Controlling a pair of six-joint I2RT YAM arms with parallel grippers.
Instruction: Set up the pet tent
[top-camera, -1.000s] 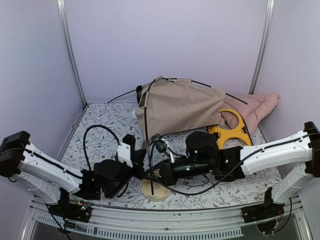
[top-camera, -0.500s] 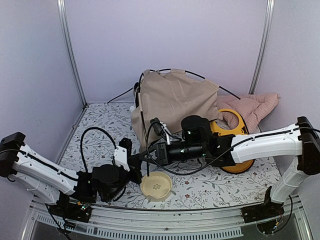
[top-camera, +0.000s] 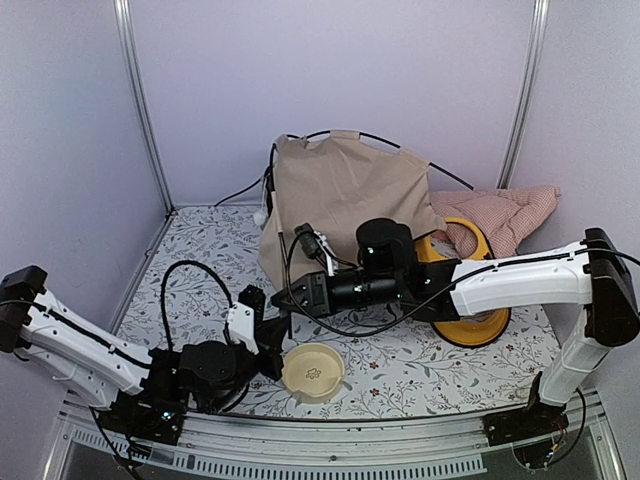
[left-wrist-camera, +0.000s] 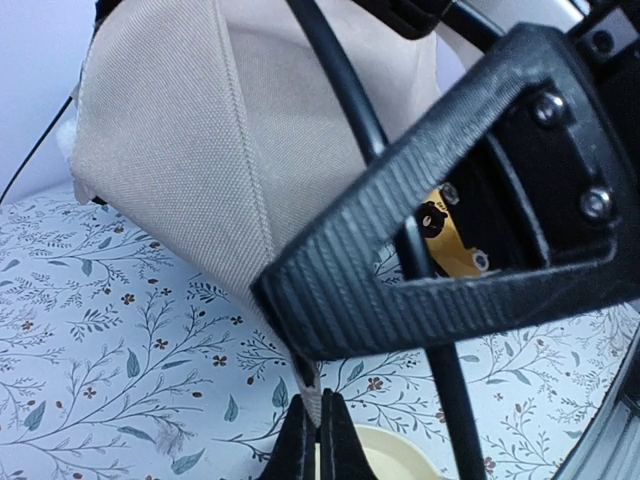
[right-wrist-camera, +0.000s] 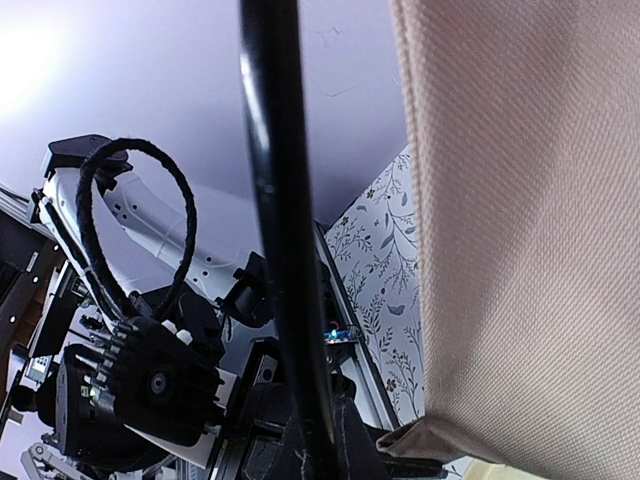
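The tan-beige pet tent (top-camera: 340, 195) stands half raised at the back of the table, with thin black poles (top-camera: 400, 148) arching over its top. My right gripper (top-camera: 284, 298) is shut on one black pole (right-wrist-camera: 278, 200) near its lower end, in front of the tent. My left gripper (top-camera: 274, 336) sits low, just below the right one. It is shut on the tent's lower fabric corner (left-wrist-camera: 318, 395). The fabric (left-wrist-camera: 170, 150) rises to the upper left in the left wrist view. The pompom toy is partly in view at the tent's left edge.
A cream bowl (top-camera: 313, 370) lies on the floral mat just right of my left gripper. The yellow feeder tray (top-camera: 478, 322) lies under my right arm. The pink checked cushion (top-camera: 505, 212) sits at the back right. Metal frame posts (top-camera: 140, 110) stand at the back corners.
My right gripper has moved left and away from me with the pole. The tent has risen and shifted back and left. My left gripper moved slightly toward me, and the bowl is now uncovered.
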